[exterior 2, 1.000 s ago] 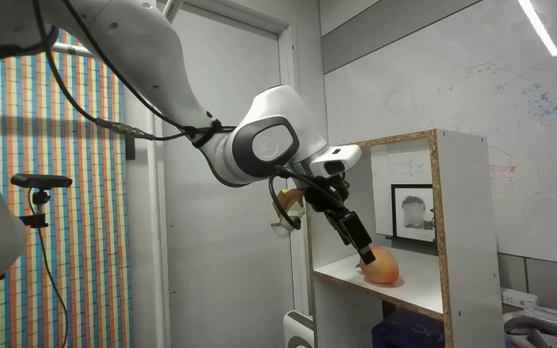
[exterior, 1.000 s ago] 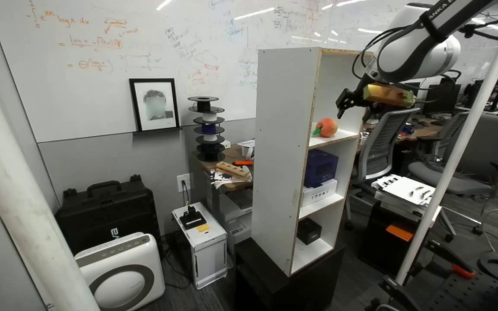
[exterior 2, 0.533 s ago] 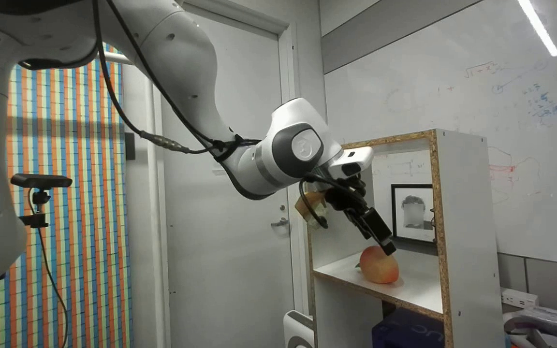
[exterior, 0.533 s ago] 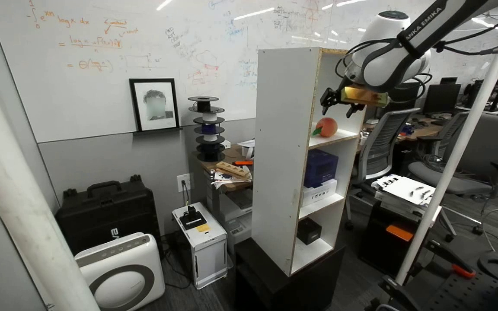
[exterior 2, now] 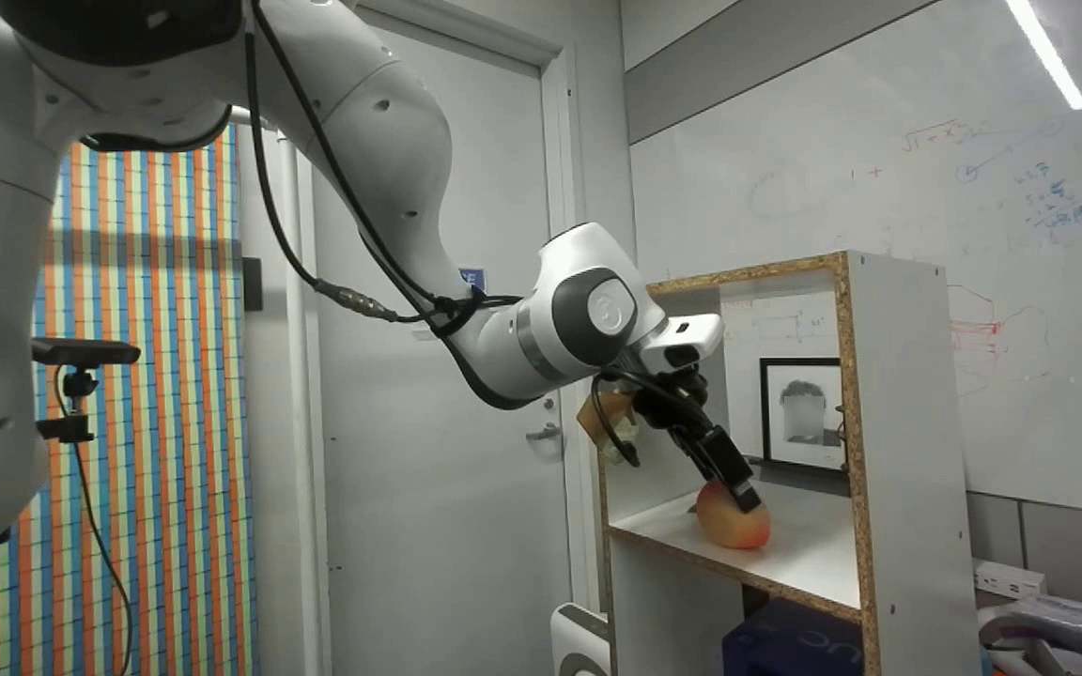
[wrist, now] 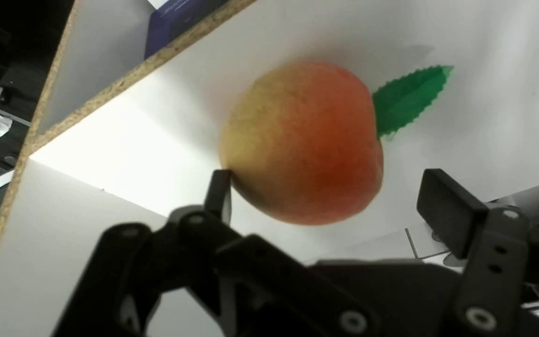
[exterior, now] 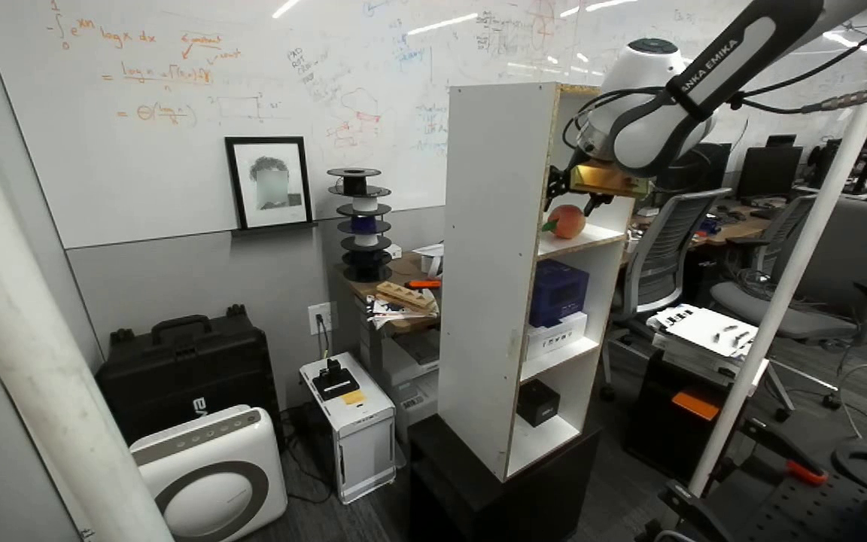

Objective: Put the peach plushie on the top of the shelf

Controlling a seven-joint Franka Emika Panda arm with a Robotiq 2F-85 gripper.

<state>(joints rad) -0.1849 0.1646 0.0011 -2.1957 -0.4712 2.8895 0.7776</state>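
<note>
The peach plushie (exterior: 567, 223) is a round orange-pink ball with a green leaf, resting on the board of the top compartment of the white shelf (exterior: 494, 263). The plushie (exterior 2: 724, 528) and shelf (exterior 2: 912, 441) show in both exterior views. The shelf's flat top is above that compartment. My gripper (exterior: 571, 202) reaches into the compartment from the open front, tilted down over the plushie. In the wrist view my gripper (wrist: 331, 194) is open, its fingers wide apart. The plushie (wrist: 307, 150) lies just ahead of and between the fingertips; the left fingertip appears to touch its edge.
A dark blue box (exterior: 558, 292) on a white box (exterior: 556, 335) fills the middle compartment. A small black box (exterior: 537, 402) sits in the bottom one. A black cabinet (exterior: 471, 470) supports the shelf. A desk (exterior: 403, 265) with a spool stack (exterior: 364, 226) stands behind.
My gripper has moved into the top compartment and then lowered to the plushie, staying open. The plushie has shifted very slightly; the shelf has not moved.
</note>
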